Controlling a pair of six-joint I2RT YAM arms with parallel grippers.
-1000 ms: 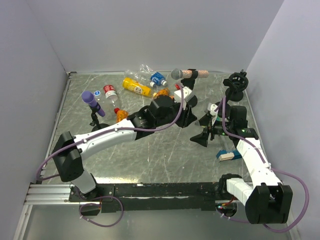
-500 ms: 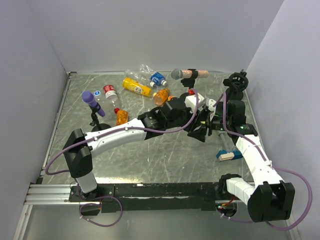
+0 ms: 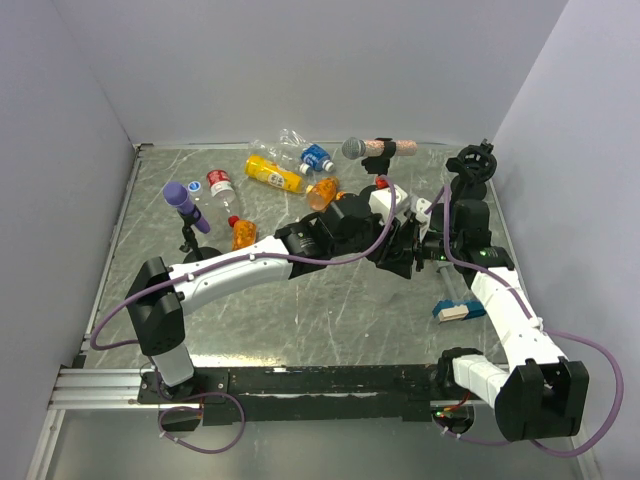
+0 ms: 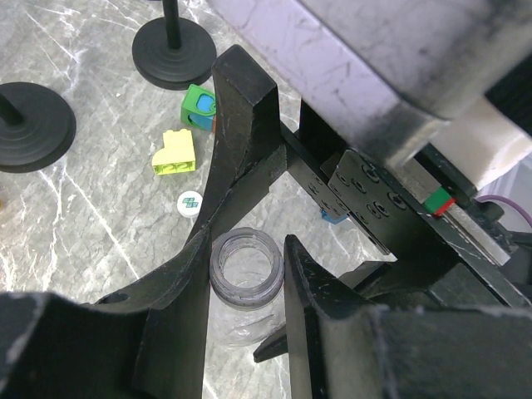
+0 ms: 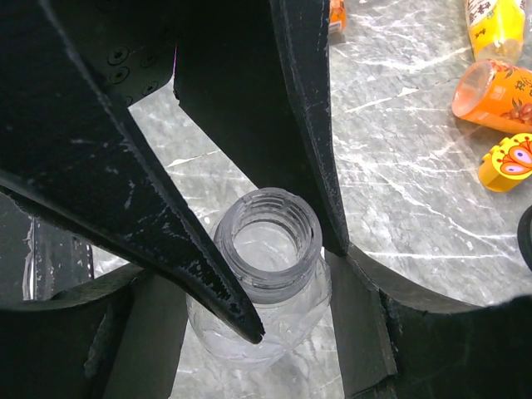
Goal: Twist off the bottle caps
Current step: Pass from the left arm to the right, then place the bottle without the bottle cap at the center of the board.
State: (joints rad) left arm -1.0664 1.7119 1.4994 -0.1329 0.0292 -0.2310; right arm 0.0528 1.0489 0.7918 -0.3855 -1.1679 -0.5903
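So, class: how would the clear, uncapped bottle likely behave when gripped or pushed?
The clear bottle looks empty, so probably light. Its thin crinkled wall would likely dent under a squeeze. The threaded neck probably gives some grip.

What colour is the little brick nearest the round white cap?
Pale yellow-green; the brick shows best in the left wrist view.

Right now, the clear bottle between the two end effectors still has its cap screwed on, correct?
No. That clear bottle is uncapped: the right wrist view shows its bare threaded neck, open at the top. The rest is right.
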